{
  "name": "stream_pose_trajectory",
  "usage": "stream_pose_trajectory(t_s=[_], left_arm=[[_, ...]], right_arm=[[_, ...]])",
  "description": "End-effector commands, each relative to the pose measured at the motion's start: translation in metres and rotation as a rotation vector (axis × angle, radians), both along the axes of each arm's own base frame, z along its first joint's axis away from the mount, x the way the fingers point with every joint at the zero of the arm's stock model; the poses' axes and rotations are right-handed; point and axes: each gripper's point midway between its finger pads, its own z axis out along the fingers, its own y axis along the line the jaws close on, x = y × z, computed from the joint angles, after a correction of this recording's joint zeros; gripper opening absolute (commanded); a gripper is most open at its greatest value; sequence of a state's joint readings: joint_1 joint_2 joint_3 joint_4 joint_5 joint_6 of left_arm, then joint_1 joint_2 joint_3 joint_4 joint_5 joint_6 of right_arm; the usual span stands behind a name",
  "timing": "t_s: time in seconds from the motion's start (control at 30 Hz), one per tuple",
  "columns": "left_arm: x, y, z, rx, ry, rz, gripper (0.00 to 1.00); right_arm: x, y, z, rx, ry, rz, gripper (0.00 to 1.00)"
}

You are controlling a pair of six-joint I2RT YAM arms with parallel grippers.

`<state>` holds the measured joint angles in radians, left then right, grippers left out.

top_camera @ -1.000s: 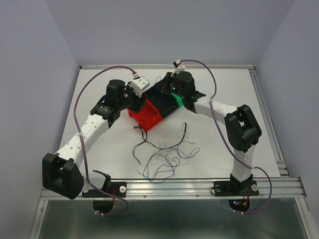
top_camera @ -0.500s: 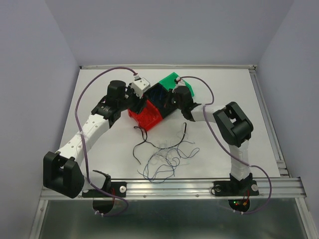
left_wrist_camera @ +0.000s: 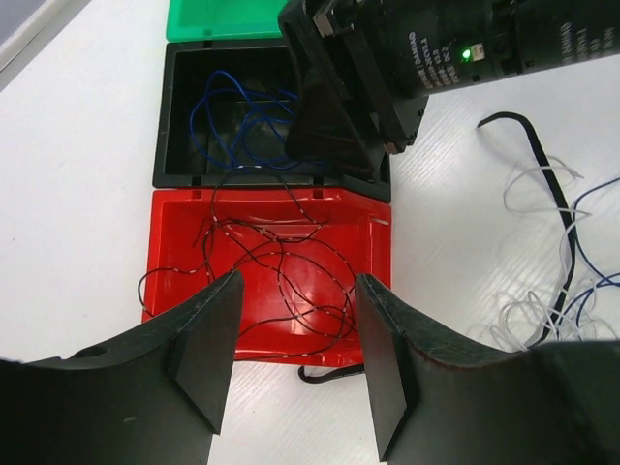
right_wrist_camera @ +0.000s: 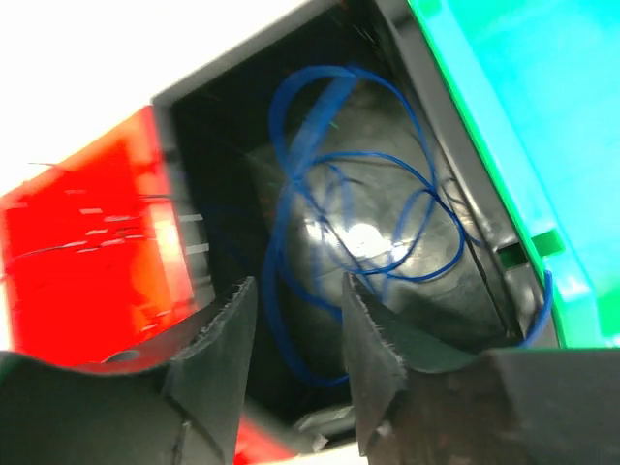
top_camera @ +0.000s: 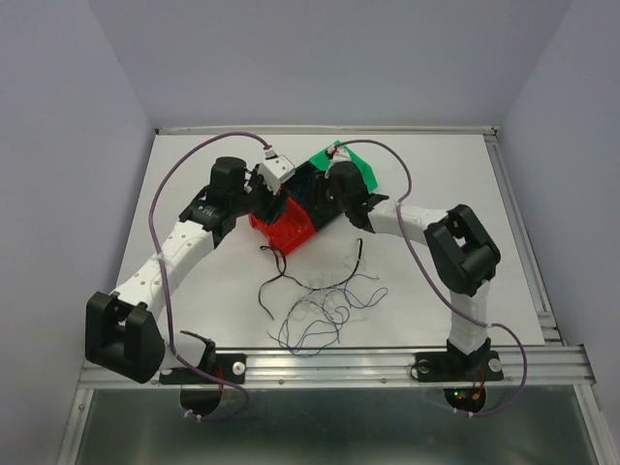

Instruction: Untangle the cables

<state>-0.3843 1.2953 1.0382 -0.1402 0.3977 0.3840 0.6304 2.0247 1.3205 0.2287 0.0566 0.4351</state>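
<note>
Both the left claw point(left_wrist_camera: 295, 339) and the right claw point(right_wrist_camera: 295, 300) hang half open, empty. A blue wire point(right_wrist_camera: 329, 70) lies in the black box point(left_wrist_camera: 164, 116). Next, pull another from the cables point(top_camera: 325, 305) on the table point(top_camera: 407, 320).

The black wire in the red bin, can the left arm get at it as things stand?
Probably yes. The left end effector hangs open right above the red bin, the black wire lies uncovered inside, and the right end effector is over the neighbouring black bin.
</note>
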Motion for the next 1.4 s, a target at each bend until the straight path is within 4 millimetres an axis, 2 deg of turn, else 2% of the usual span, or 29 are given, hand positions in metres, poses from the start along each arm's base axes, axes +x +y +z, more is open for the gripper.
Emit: stream_pose_trajectory(t_s=[0.0,0.03,0.07,0.1,0.13,0.17,0.2,0.23,0.27,0.33,0.37,0.47,0.5,0.53,0.57,0.6,0.67,0.73,0.77,0.8,0.87,0.93,1.1,1.27,1.37], left_arm=[[-0.011,-0.009,-0.007,0.011,0.014,-0.090,0.61],[-0.014,-0.010,-0.010,0.017,0.019,-0.104,0.61],[-0.017,-0.013,-0.013,0.026,0.019,-0.122,0.62],[-0.019,-0.014,-0.015,0.034,0.019,-0.131,0.62],[-0.021,-0.013,-0.020,0.045,0.026,-0.130,0.62],[-0.020,-0.012,-0.021,0.047,0.024,-0.123,0.62],[-0.018,-0.009,-0.021,0.054,0.017,-0.096,0.62],[-0.015,-0.006,-0.020,0.056,0.008,-0.074,0.62],[-0.013,-0.003,-0.015,0.048,-0.009,-0.044,0.62],[0.000,0.009,-0.004,0.028,-0.054,0.054,0.63],[0.002,0.015,0.005,0.014,-0.079,0.083,0.63],[0.016,0.041,0.023,-0.030,-0.132,0.203,0.64],[0.017,0.050,0.033,-0.049,-0.153,0.231,0.65],[0.026,0.069,0.043,-0.078,-0.184,0.292,0.65],[0.028,0.077,0.048,-0.093,-0.194,0.315,0.66],[0.029,0.086,0.057,-0.116,-0.217,0.330,0.66],[0.032,0.105,0.066,-0.133,-0.234,0.381,0.67],[0.033,0.111,0.069,-0.149,-0.241,0.391,0.67],[0.032,0.110,0.069,-0.152,-0.240,0.382,0.67],[0.032,0.110,0.070,-0.154,-0.244,0.377,0.67],[0.032,0.109,0.067,-0.154,-0.237,0.372,0.67],[0.033,0.110,0.067,-0.152,-0.239,0.374,0.67],[0.031,0.109,0.069,-0.156,-0.246,0.366,0.67],[0.032,0.110,0.068,-0.151,-0.247,0.373,0.67],[0.033,0.110,0.067,-0.151,-0.244,0.371,0.67]], right_arm=[[0.001,-0.002,0.109,0.023,-0.199,-0.018,0.50],[-0.008,-0.009,0.101,0.003,-0.182,-0.011,0.56],[-0.015,-0.012,0.114,0.014,-0.198,-0.003,0.59],[-0.023,-0.015,0.114,0.009,-0.196,0.008,0.61],[-0.037,-0.017,0.099,-0.016,-0.162,0.055,0.63],[-0.047,-0.018,0.092,-0.026,-0.146,0.085,0.63],[-0.059,-0.021,0.099,-0.027,-0.159,0.117,0.64],[-0.068,-0.022,0.093,-0.035,-0.149,0.145,0.66],[-0.087,-0.022,0.072,-0.051,-0.110,0.193,0.67],[-0.103,-0.022,0.067,-0.057,-0.103,0.228,0.67],[-0.117,-0.020,0.054,-0.066,-0.082,0.260,0.70],[-0.139,-0.004,0.053,-0.049,-0.104,0.338,0.76],[-0.153,0.008,0.051,-0.048,-0.107,0.384,0.77],[-0.159,0.013,0.049,-0.049,-0.116,0.409,0.78],[-0.165,0.020,0.043,-0.052,-0.111,0.440,0.79],[-0.173,0.032,0.046,-0.040,-0.123,0.477,0.79],[-0.178,0.046,0.031,-0.057,-0.102,0.509,0.78],[-0.179,0.061,0.031,-0.053,-0.114,0.533,0.78],[-0.178,0.064,0.029,-0.051,-0.111,0.537,0.78],[-0.179,0.070,0.017,-0.059,-0.094,0.553,0.77],[-0.175,0.081,0.018,-0.046,-0.101,0.552,0.74],[-0.171,0.085,0.007,-0.061,-0.091,0.545,0.73],[-0.161,0.098,0.012,-0.030,-0.132,0.533,0.70],[-0.162,0.116,0.008,-0.020,-0.122,0.587,0.68],[-0.170,0.126,-0.009,-0.070,-0.096,0.609,0.66]])
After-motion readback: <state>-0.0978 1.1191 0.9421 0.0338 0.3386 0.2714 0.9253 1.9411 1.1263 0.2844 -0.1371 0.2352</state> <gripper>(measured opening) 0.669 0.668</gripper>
